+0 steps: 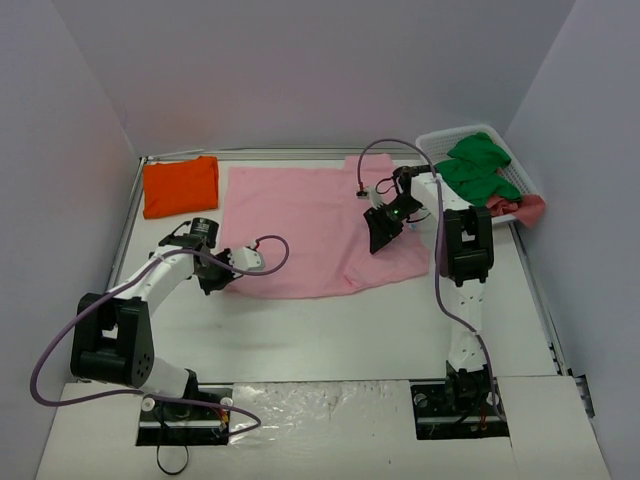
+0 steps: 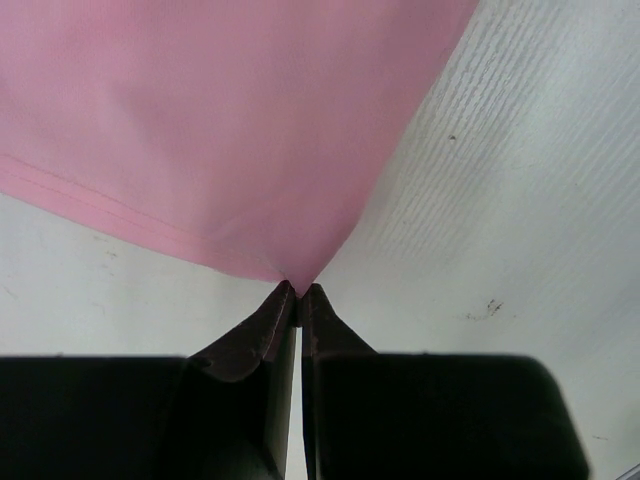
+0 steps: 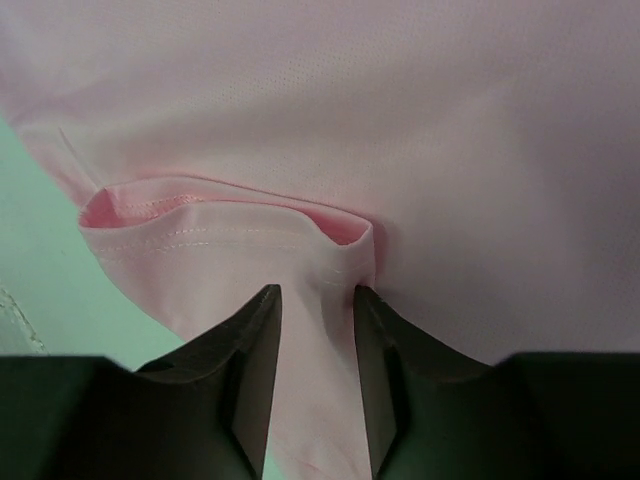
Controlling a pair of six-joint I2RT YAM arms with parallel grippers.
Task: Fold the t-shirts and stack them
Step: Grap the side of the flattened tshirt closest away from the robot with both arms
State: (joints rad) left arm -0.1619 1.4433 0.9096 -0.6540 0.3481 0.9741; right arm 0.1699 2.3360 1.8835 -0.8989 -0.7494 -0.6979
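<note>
The light pink t-shirt (image 1: 310, 225) lies spread flat mid-table. My left gripper (image 1: 213, 277) is shut on its near-left corner; in the left wrist view the jaws (image 2: 298, 291) pinch the tip of the pink cloth (image 2: 220, 130) just above the table. My right gripper (image 1: 382, 228) is over the shirt's right sleeve; in the right wrist view (image 3: 316, 292) the jaws stand apart with the hemmed sleeve (image 3: 230, 240) lying between them. The bright orange t-shirt (image 1: 181, 186) lies folded at the back left.
A white slatted basket (image 1: 500, 140) stands at the back right, holding green cloth (image 1: 478, 170) and a reddish cloth (image 1: 525, 207) hanging over its rim. Grey walls enclose the table (image 1: 330, 330) on three sides. Cables loop from both arms.
</note>
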